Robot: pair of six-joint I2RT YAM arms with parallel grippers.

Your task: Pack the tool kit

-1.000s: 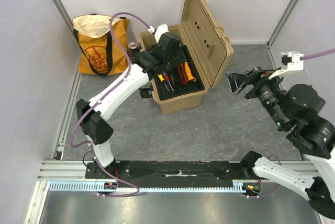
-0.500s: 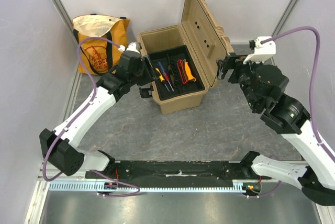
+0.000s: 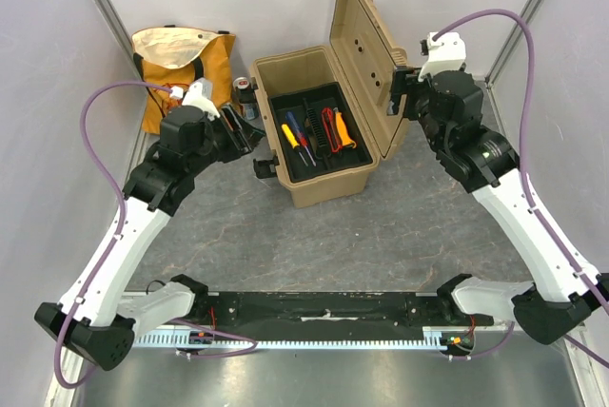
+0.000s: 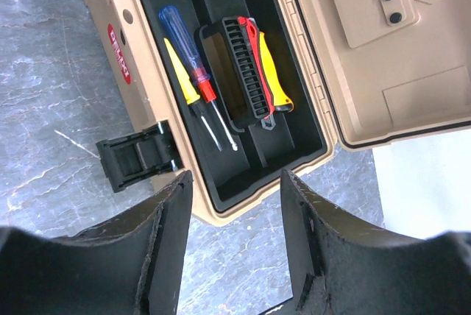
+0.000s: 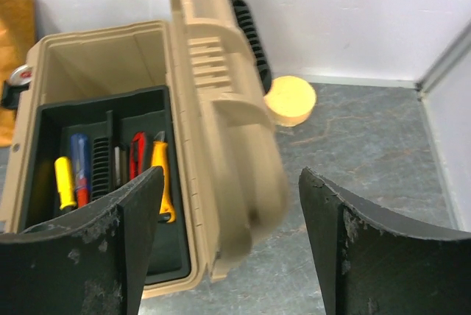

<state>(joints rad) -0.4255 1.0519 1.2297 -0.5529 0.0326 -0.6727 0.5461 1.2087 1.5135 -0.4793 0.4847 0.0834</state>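
The tan toolbox (image 3: pixel 319 190) stands open on the grey table (image 3: pixel 381 236), screwdrivers (image 3: pixel 295 131) lying in its black tray (image 3: pixel 322 164), the left gripper (image 3: pixel 251 136) near its left wall, the right gripper (image 3: pixel 400 93) just beside the raised lid (image 3: pixel 373 57)

Toolbox lid (image 5: pixel 224 131) blurred at close range; tote bag (image 3: pixel 171 50) partly hidden

left hand (image 4: pixel 235 179) | fingers apart, tilted down; right hand (image 5: pixel 229 175) | fingers apart
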